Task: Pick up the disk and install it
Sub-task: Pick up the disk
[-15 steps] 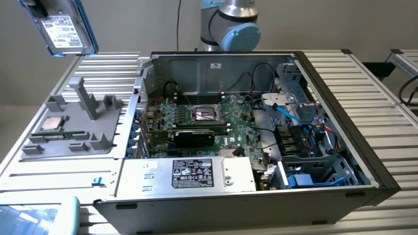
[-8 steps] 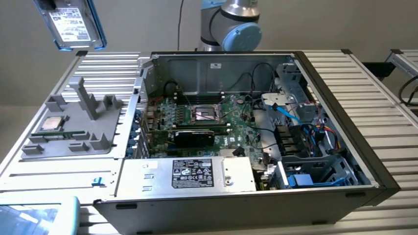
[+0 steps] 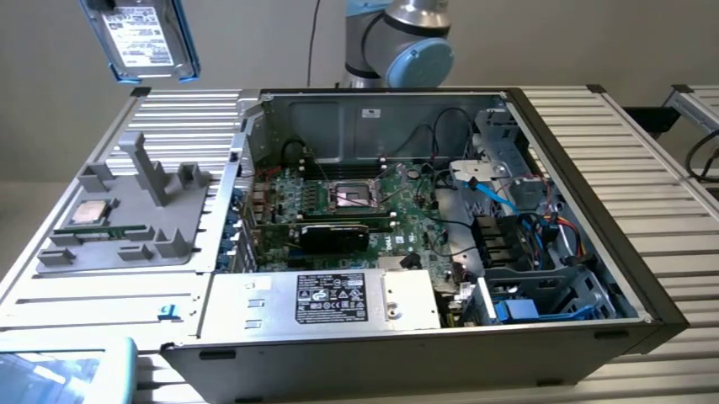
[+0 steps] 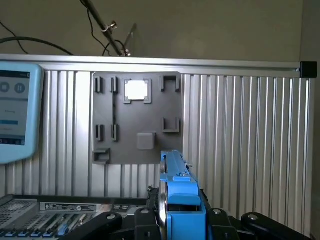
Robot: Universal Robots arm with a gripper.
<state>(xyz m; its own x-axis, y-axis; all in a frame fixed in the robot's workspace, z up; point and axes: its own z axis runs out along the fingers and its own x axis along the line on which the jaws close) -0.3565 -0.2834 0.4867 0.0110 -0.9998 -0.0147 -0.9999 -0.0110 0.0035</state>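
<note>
Blue-framed flat silver-grey rectangular disk [image 3: 144,38] clenched in my pincer [image 4: 181,217]
It sits edge-on in my grip, held high in the exterior frame's upper left.

Soft, even indoor light, rather dim, with no hard shadows. In the exterior view the ribbed metal table [image 3: 629,151] glows pale, while the inside of the open case [image 3: 326,118] is darker, deepest on the exterior view's right. The grey tray [image 3: 101,252] casts only faint, short shadows. The disk [image 3: 146,38], high at the exterior view's left, catches light on its face. A tablet [image 3: 56,370] at the near corner is a hazy blue smear. In the wrist view glare burns the chip [image 4: 136,90] out to plain white. The wall [image 4: 200,30] behind is dull brown, and the disk's blue edge, close to the lens, looks soft yet vivid.
</note>
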